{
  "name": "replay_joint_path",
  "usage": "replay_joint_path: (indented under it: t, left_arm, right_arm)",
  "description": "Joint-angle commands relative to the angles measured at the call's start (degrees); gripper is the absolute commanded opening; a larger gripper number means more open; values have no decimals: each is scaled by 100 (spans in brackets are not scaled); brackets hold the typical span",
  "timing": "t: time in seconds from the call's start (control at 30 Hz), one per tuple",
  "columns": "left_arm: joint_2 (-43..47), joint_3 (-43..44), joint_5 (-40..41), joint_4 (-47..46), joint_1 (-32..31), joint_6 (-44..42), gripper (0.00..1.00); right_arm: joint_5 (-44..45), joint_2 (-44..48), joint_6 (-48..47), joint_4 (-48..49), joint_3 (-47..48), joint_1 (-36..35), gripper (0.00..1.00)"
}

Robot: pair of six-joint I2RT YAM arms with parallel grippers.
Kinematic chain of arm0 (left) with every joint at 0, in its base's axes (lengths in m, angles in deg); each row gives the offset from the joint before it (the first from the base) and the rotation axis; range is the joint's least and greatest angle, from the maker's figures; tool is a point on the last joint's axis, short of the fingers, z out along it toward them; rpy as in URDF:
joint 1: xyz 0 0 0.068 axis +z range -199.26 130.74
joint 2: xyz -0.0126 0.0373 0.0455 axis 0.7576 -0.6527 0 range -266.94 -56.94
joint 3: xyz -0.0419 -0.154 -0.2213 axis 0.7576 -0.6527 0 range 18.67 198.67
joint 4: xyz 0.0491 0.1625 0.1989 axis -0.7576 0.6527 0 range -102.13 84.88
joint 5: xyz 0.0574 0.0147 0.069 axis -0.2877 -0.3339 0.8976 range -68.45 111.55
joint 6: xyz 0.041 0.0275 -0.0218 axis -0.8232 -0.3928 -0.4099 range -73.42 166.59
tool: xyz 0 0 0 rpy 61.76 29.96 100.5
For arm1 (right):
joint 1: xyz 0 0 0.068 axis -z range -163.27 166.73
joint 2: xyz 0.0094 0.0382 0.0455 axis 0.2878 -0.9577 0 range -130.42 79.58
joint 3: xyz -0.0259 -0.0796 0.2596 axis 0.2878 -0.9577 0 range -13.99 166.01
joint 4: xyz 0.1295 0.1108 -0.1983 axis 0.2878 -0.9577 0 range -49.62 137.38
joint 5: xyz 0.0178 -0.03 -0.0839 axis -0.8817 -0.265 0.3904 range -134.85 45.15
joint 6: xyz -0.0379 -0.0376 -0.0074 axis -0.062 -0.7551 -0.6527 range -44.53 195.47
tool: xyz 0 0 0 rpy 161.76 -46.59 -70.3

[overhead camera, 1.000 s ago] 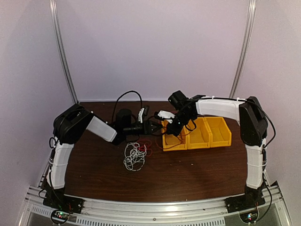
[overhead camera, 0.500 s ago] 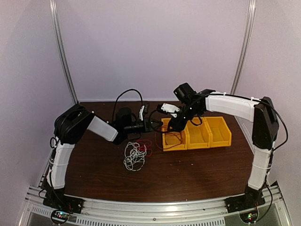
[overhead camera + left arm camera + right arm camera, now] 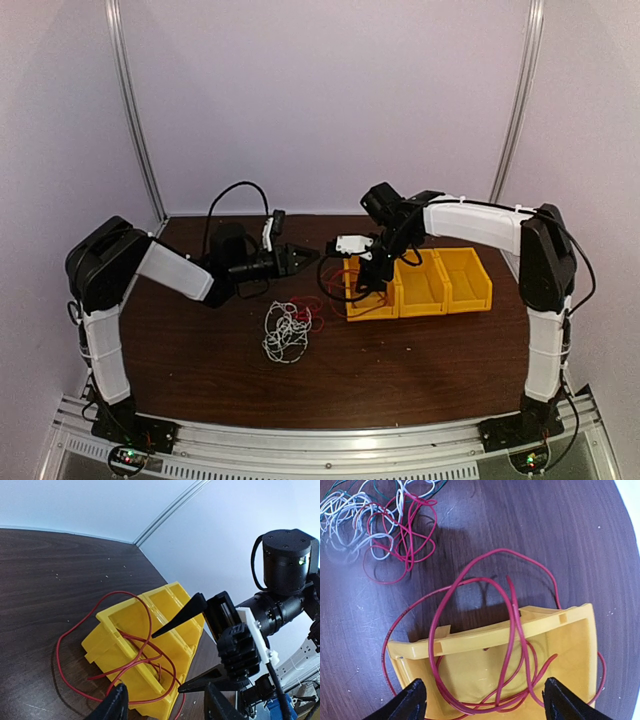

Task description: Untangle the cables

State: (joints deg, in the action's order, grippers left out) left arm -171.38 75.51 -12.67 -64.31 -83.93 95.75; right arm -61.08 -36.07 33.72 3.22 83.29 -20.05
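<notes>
Step in hand, as I read it: getting the red cable [image 3: 516,625] stowed in the left-most yellow bin [image 3: 485,635], apart from the rest. Right fingers [image 3: 412,700] hang over that bin, spread wide, nothing btw them. Left fingers [image 3: 117,705] are likewise released & empty, near the far edge left of centre, aimed at the bin.

To do it well: only part of the red is inside. Several loops ride over the bin's rim & lie on the desk [image 3: 420,360] on the side twd the left edge. Best pick = a single strand right where it crosses the rim, then lift & drop it inward so the outside loops follow. Go slow, b/c the bin looks light & a snagged loop could drag or tip it. Check first whether the red runs back into the clump [image 3: 287,330]. Red loops show there beside the white cable [image 3: 345,510]; can't tell if they're the same wire. If joined, left side should pin the clump while right pulls.

Location/axis: clump sits approx mid-desk, a bit left of centre, near the bin but not touching it. It's slightly longer near-to-far than across. The red has no true axis, all curves; its overall spread runs from the bin out twd the left edge. Bin row [image 3: 445,280] lies parallel to the far edge, right of centre.
</notes>
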Motion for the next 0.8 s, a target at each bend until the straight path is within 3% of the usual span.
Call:
replay_joint_path:
  t: [0.0,0.13,0.37,0.43,0.5,0.57,0.77]
  left_arm:
    - [339,-334,110,-30,89,-196,53]
    - [506,-484,125,14,101,-279,53]
    - [569,-520,137,45,104,-302,53]
    - [591,-525,127,61,101,-312,53]
    - [610,-533,126,80,101,-331,53]
    - [622,-525,124,122,101,-369,53]
    - [683,-549,155,239,101,-476,53]
  right_arm:
    - [-127,-114,-560,-294,152,-20,82]
    - [-114,-246,-675,-208,139,1,82]
    - [-181,-439,-650,152,174,84,58]
    - [-238,-463,-635,209,218,122,46]
    - [-324,-446,-625,218,267,167,28]
    - [-385,-373,-620,226,291,197,2]
    - [-534,525,-365,454,-2,206,0]
